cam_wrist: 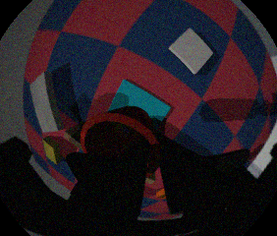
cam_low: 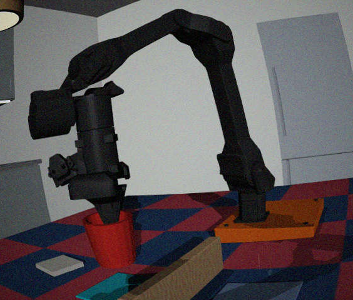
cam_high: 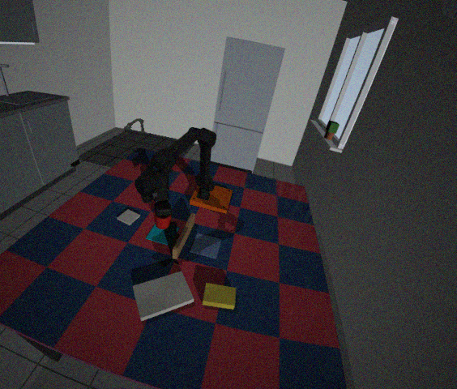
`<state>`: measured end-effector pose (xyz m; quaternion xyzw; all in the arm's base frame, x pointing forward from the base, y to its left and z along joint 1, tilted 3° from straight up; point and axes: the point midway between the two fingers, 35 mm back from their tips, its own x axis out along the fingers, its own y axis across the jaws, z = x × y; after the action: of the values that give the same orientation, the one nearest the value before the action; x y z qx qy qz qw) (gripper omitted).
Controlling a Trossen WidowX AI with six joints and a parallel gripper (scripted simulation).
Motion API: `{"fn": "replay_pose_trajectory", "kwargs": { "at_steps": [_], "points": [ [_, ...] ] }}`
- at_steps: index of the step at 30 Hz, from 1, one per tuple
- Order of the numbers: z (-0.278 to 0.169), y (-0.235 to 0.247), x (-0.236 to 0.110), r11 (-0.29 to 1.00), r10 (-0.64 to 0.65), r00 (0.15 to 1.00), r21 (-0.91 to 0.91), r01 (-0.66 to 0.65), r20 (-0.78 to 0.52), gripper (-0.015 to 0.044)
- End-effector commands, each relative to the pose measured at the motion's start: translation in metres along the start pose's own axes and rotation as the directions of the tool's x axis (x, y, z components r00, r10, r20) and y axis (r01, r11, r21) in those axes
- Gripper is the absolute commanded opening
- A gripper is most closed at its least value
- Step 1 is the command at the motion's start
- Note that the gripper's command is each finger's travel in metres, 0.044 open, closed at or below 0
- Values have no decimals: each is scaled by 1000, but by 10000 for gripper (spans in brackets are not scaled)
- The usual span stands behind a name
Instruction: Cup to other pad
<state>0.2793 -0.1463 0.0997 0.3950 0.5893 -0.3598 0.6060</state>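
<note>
End effector (cam_low: pixel 108 216) clamped nearly shut on the rim of the red cup (cam_low: pixel 110 240), one finger inside. Cup upright, just behind the teal pad (cam_low: pixel 105 289), left of the wooden bar (cam_low: pixel 183 274).

A long tan wooden bar (cam_high: pixel 183 236) lies at frame centre between the flat teal square pad (cam_high: pixel 158 235) and the flat grey-blue square pad (cam_high: pixel 206 245), blocking any low crossing.
</note>
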Motion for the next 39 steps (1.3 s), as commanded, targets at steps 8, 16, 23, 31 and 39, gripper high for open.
{"fn": "replay_pose_trajectory", "kwargs": {
  "at_steps": [8,16,23,31,39],
  "points": [
    [-1,-1,17,1000,-4,1000,-2,4,-7,0],
    [-1,-1,28,1000,-4,1000,-2,4,-7,0],
    [-1,-2,37,1000,-4,1000,-2,4,-7,0],
    [-2,-2,47,1000,-4,1000,-2,4,-7,0],
    [-1,-2,44,1000,-1,1000,-4,1,-2,0]
  ]
}}
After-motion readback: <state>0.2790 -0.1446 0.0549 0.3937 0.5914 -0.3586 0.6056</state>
